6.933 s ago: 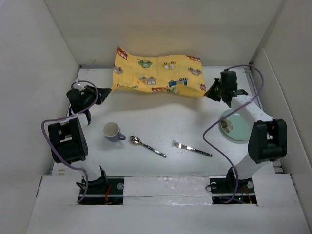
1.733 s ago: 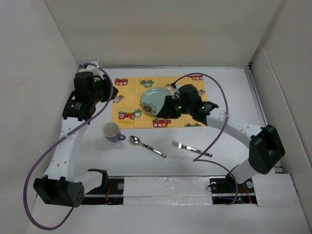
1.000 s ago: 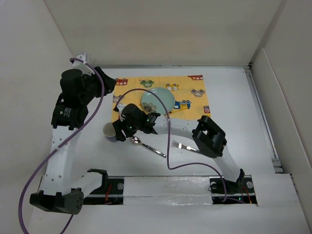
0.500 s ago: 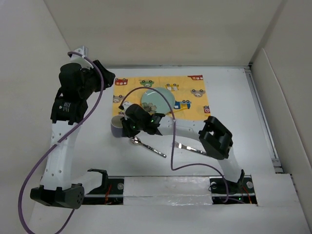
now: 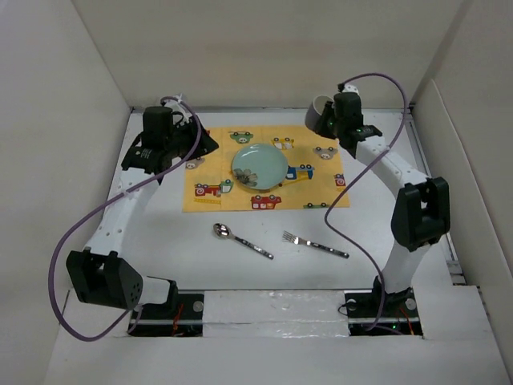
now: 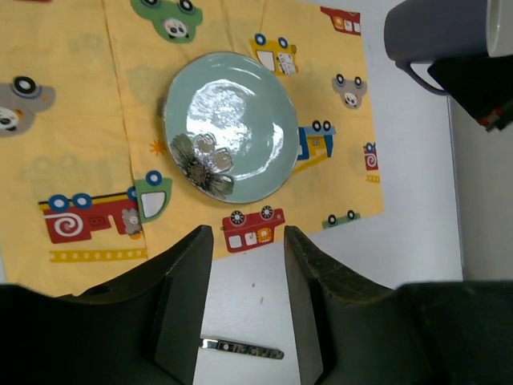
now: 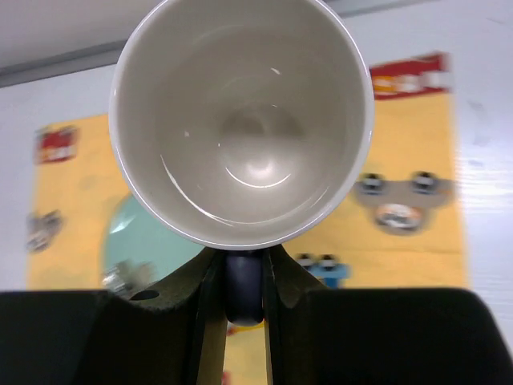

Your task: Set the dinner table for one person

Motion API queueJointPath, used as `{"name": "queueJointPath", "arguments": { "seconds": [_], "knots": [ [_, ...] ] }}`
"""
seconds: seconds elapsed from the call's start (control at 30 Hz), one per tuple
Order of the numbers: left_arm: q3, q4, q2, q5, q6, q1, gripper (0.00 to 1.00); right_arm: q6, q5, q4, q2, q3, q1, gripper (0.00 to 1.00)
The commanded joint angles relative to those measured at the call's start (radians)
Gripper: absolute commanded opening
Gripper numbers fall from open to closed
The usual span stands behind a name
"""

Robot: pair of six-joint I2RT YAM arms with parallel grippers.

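**Mug held high at the far right, placemat already dressed**

We see the white dinner table (image 5: pixel 160 241) with a yellow car-print placemat (image 5: pixel 313 180) lying flat on its far middle. A pale green plate (image 5: pixel 259 166) sits on the placemat, left of its centre. Near of the placemat, on bare table, lie a spoon (image 5: pixel 240 238) and a fork (image 5: pixel 314 244), side by side and apart, both angled.

The right gripper (image 5: pixel 333 122) hangs at the far right, by the placemat's far right corner. It is closed on the handle of a purple mug (image 5: pixel 321 115), which is roughly upright. The right arm's purple cable (image 5: pixel 326 218) loops across the placemat's near right corner and the table beside the fork.

The left gripper (image 5: pixel 202 148) hovers at the placemat's left edge with its jaws parted and nothing between them.

The left wrist view looks down at a slant between its own dark fingers (image 6: pixel 180 305). It shows a grey flower pattern on the plate's (image 6: pixel 232 124) near left part. It also shows the lifted mug (image 6: pixel 437 32) at the far right and a patterned handle (image 6: pixel 240 349) near of the placemat. We cannot tell whether that handle is the spoon's or the fork's.

The right wrist view looks into the mug's (image 7: pixel 240 128) white, empty inside, its handle pinched between the fingers (image 7: pixel 204 321). The plate (image 7: pixel 136 241) and placemat (image 7: pixel 401 160) lie blurred beyond it.
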Motion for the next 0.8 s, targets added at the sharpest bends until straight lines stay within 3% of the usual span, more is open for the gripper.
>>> {"name": "queueJointPath", "arguments": {
  "seconds": [0.0, 0.37, 0.7, 0.77],
  "knots": [
    [-0.015, 0.095, -0.019, 0.063, -0.016, -0.003, 0.36, -0.013, 0.037, -0.05, 0.071, 0.068, -0.054, 0.0],
    [-0.153, 0.078, -0.025, 0.059, 0.049, -0.003, 0.34, -0.035, 0.117, -0.16, 0.351, 0.379, -0.134, 0.0],
    [-0.175, 0.081, -0.014, 0.068, 0.053, -0.003, 0.35, -0.086, 0.273, -0.186, 0.418, 0.412, -0.103, 0.0],
    [-0.173, 0.081, -0.011, 0.069, 0.053, -0.003, 0.37, -0.086, 0.281, -0.188, 0.424, 0.39, -0.094, 0.07]
  ]
}}
